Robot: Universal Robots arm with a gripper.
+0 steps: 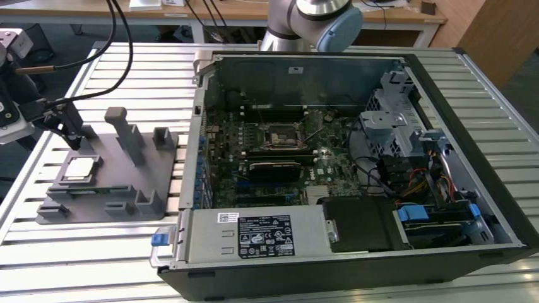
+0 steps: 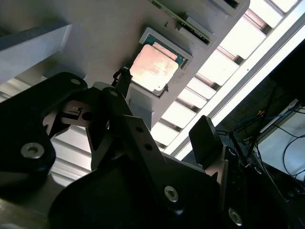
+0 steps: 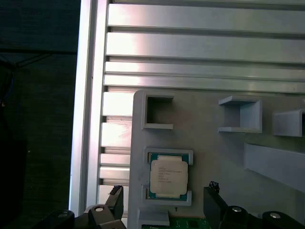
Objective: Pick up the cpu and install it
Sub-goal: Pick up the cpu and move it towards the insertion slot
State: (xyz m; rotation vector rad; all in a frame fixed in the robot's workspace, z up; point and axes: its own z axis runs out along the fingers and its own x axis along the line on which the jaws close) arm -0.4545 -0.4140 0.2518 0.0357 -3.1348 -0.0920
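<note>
The cpu (image 1: 80,168), a small square chip with a pale silver top, lies flat in a recess of the grey tray (image 1: 126,199) at the exterior view's left. In both wrist views the cpu (image 3: 167,176) (image 2: 154,69) sits seated in its holder. My gripper (image 1: 69,126) hovers just above the tray, a little beyond the cpu, and touches nothing. It is open, and its two black fingertips (image 3: 116,194) stand wide apart on either side of the chip's line, with nothing between them. The black socket frame (image 1: 279,136) lies on the motherboard inside the open computer case.
The open computer case (image 1: 471,151) fills the middle and right of the slatted metal table (image 1: 110,259). Upright grey posts (image 1: 126,136) rise from the tray beside the gripper. Cables hang at the back left. The arm's base (image 1: 316,22) stands behind the case.
</note>
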